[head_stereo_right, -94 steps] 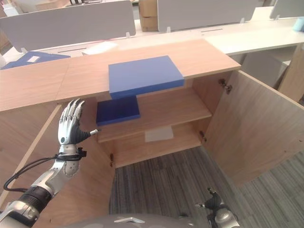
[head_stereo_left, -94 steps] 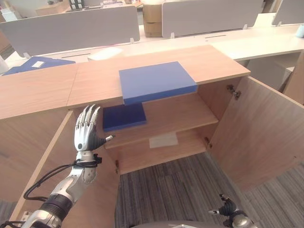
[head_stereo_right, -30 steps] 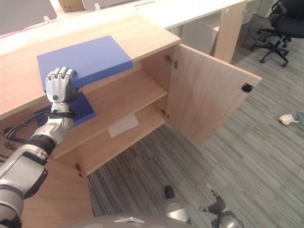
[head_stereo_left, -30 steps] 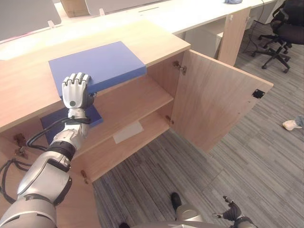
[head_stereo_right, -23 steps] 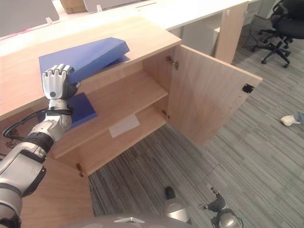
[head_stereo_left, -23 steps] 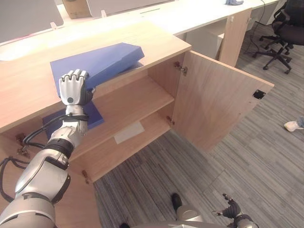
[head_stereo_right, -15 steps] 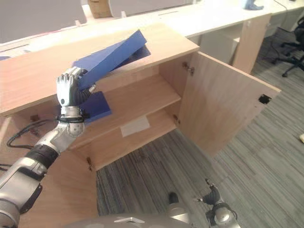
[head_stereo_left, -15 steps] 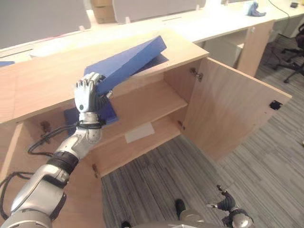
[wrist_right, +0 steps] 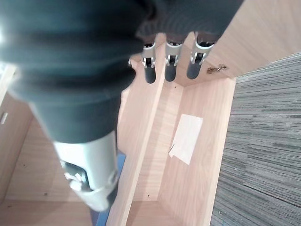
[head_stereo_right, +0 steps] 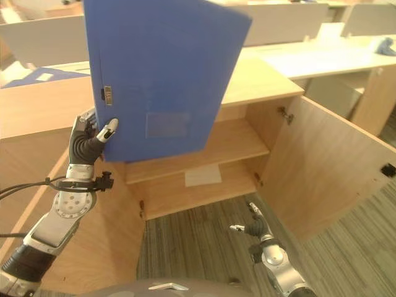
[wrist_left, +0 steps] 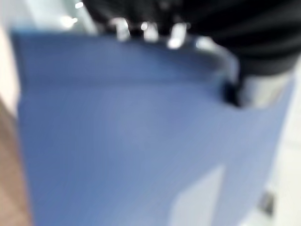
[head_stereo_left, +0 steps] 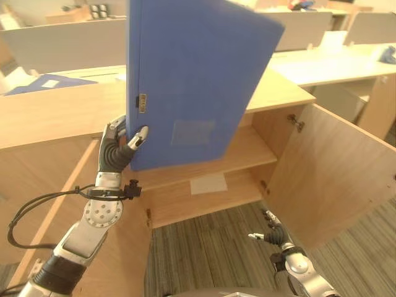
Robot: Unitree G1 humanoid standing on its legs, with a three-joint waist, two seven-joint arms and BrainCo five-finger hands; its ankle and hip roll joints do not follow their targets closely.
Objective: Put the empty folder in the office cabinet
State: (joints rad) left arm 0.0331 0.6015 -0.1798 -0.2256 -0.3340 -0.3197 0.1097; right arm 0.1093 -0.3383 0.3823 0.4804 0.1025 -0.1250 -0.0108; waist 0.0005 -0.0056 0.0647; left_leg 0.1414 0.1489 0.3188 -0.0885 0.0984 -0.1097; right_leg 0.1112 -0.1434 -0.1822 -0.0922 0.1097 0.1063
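Big wooden cabinet [head_stereo_left: 55, 114] in front, with its right door [head_stereo_left: 334, 173] swung wide open and a shelf [head_stereo_left: 247, 148] inside with another blue folder on it.

Big blue folder [head_stereo_left: 192, 80] held up tall in the air, standing almost upright, right in front of the cabinet and above the shelf. Not in the cabinet yet. Looks flat, thin and stiff, like hard card. Probably light, being empty. Smooth on the outside, so maybe a bit slippery. Wide and tall too, so likely to swing or tip when held by just one corner. Best taken hold of low down near the spine edge, or with a second hold on the far side to keep it steady. Needs tipping flat to slide onto the shelf.

Left hand [head_stereo_left: 114, 151] closed tight on the folder's bottom corner by the spine, thumb on the front and fingers wrapped round behind.

Right hand [head_stereo_left: 272, 234] up in the air clear of the floor, well apart from the folder, fingers loose and spread, holding nothing.

Small white sheet [head_stereo_left: 208, 183] lying flat on the cabinet's bottom board, under the shelf.
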